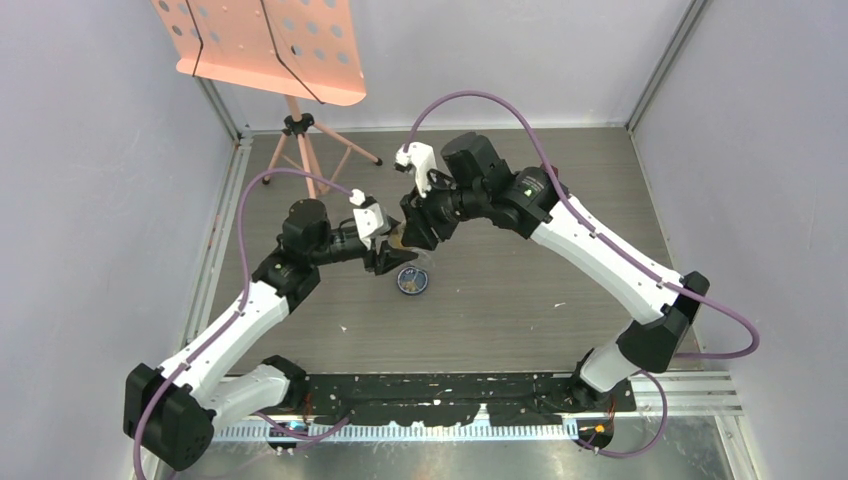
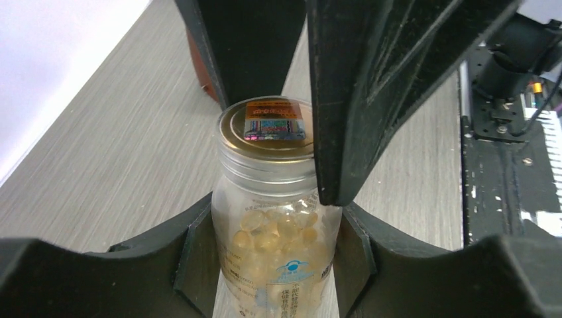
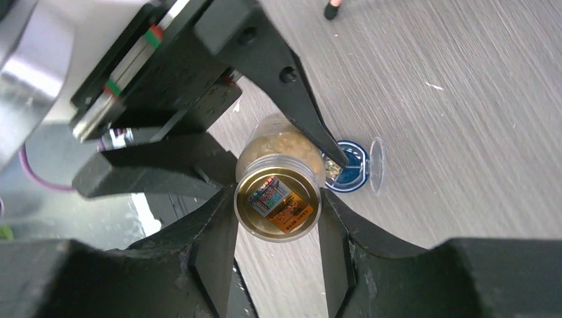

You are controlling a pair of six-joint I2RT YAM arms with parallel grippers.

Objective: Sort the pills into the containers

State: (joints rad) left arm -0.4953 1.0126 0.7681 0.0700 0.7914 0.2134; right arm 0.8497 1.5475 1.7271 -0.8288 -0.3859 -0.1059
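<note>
Pills [image 2: 281, 233] sit inside bottle [image 2: 265, 192], held near dish [image 1: 424, 284]. Left gripper [image 2: 272, 232] clamped on bottle body. Right gripper [image 3: 277, 218] clamped on cap [image 3: 277, 202].

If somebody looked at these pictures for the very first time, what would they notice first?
Probably the two robot arms meeting mid-table over one bottle of yellowish pills: the left gripper pinches its body, and the right gripper closes around its gold cap. Just below them a small blue dish sits on the table, and a big pink music stand stands at the far left.
</note>
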